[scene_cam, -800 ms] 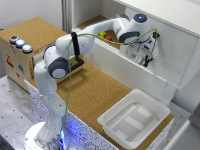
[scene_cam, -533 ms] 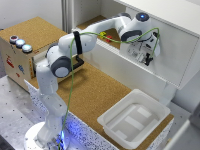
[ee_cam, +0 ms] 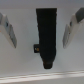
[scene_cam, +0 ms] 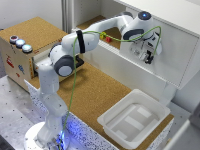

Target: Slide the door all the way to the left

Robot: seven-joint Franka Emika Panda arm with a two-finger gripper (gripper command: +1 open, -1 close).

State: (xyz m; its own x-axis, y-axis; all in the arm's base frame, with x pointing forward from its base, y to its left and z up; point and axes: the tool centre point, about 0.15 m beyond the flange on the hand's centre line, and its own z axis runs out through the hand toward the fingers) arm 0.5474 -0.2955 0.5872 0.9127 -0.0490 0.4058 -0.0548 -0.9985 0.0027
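The white arm [scene_cam: 75, 47] rises from its base at the near corner of the cork-topped surface [scene_cam: 95, 95] and reaches across to the cabinet [scene_cam: 165, 20] [scene_cam: 150, 75] at the back, where the gripper [scene_cam: 148, 58] hangs in front of the door, a large plain white panel that covers the right part of the cabinet's front. In the exterior view the door sits toward that view's right, and to its left the cabinet stands open, showing a cork shelf [scene_cam: 112, 32] with a small red object [scene_cam: 108, 38] and something yellow beside it. The gripper points down close to the door's face, near its lower part, but from this angle it cannot be told whether it touches the panel. The wrist view shows the two fingers [ee_cam: 76, 24] spread wide apart, with a dark upright handle [ee_cam: 48, 36] standing between them and clear of both, so the jaws are wide open and hold nothing. A green cable [scene_cam: 75, 85] loops from the wrist down along the arm. On the exterior view's left stands a light wooden box [scene_cam: 20, 60] with coloured buttons [scene_cam: 20, 43] on top, and near the surface's front corner lies a white plastic tray [scene_cam: 135, 117], well apart from the door.
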